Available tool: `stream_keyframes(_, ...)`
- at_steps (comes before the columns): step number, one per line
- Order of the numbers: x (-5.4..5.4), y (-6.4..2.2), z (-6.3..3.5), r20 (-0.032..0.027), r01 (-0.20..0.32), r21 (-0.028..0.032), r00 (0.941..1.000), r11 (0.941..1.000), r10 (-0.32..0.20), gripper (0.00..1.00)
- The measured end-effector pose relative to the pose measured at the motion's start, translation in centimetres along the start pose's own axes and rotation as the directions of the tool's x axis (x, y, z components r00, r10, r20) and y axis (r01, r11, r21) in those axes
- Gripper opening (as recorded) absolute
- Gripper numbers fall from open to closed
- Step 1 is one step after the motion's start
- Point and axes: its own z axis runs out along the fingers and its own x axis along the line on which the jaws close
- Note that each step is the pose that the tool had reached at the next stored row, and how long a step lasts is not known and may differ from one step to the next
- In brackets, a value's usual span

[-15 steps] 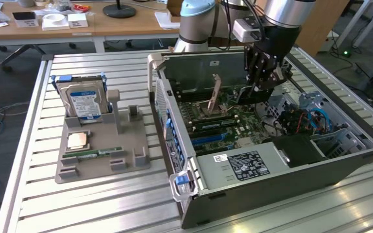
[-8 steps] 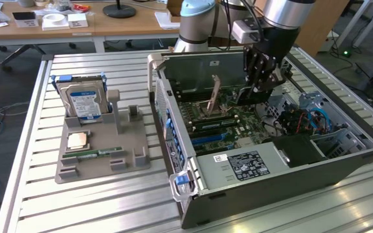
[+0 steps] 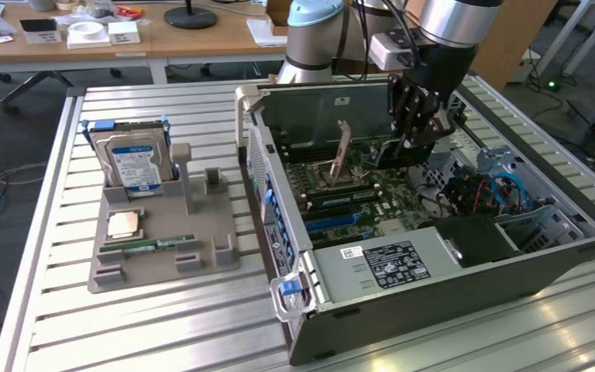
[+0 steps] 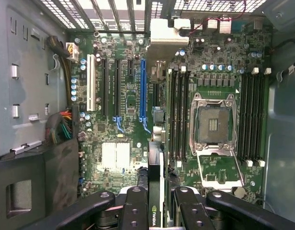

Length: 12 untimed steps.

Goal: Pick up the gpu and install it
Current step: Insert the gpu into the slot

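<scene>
My gripper (image 3: 409,142) hangs inside the open computer case (image 3: 432,271), above the green motherboard (image 3: 365,198). It is shut on the gpu (image 3: 399,155), a thin black card held upright between the fingers. In the wrist view the gpu (image 4: 155,191) is seen edge-on, with a small green logo on it, between the two black fingers (image 4: 133,208) of the gripper (image 4: 157,203). The long blue expansion slot (image 4: 142,81) lies ahead on the board, just to one side of the card's line. The card's lower edge is above the board, apart from any slot.
The CPU socket (image 4: 212,124) stands open with its lid raised, flanked by memory slots. A grey parts holder (image 3: 158,248) on the slatted table carries a blue-labelled hard drive (image 3: 132,159), a CPU (image 3: 124,225) and a green memory stick (image 3: 158,244). The power supply (image 3: 396,263) fills the case's near end.
</scene>
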Motion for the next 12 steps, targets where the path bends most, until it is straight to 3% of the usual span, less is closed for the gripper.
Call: stream_keyframes(12, 0.02, 0.00, 0.44, -0.0002, 0.000, -0.0001, 1.0000, 1.0000, 0.000, 0.26)
